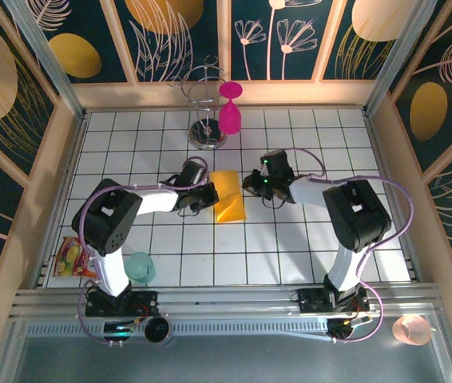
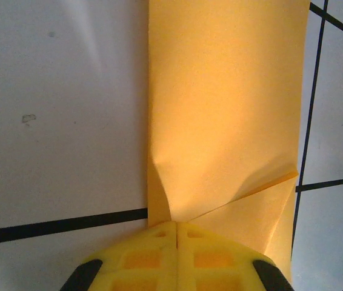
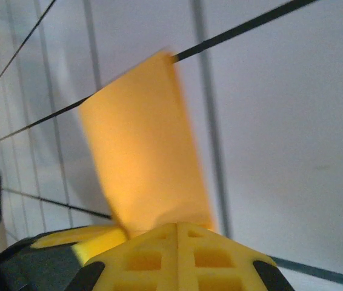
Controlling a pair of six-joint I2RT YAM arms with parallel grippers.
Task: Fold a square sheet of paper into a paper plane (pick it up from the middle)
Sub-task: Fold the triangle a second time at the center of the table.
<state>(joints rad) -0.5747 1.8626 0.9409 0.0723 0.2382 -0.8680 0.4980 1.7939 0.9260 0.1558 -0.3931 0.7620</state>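
Nearest the arm bases, the left tool [image 1: 208,196] and right tool [image 1: 252,186] face each other across a narrow gap over the white gridded bench [image 1: 290,255]. The square sheet of paper [image 1: 228,197] lies in that gap, directly between them. From above it reads as a doubled-over strip, not a full square, with its long axis running from the near edge toward the far wall, crosswise to the line joining the two tools. The left tool's fingers [image 2: 153,242] are pressed together, and creases in the paper fan out from their tips, so I judge it is pinching the strip's near long edge at about mid-length. From there the sheet stretches flat and straight ahead of it. The right tool's fingers [image 3: 208,242] are likewise pressed together, and a blurred stretch of paper lies just ahead of their tips. It appears to be just short of the opposite edge and not holding the paper, though the gap itself is soft in that view. The left tool sits at one long side, the right tool a little clear of the other. The coming fold therefore seems to turn on drawing one edge across that long axis toward the other tool. Well beyond both tools, a magenta goblet [image 1: 230,112] hangs on a wire stand [image 1: 206,136].
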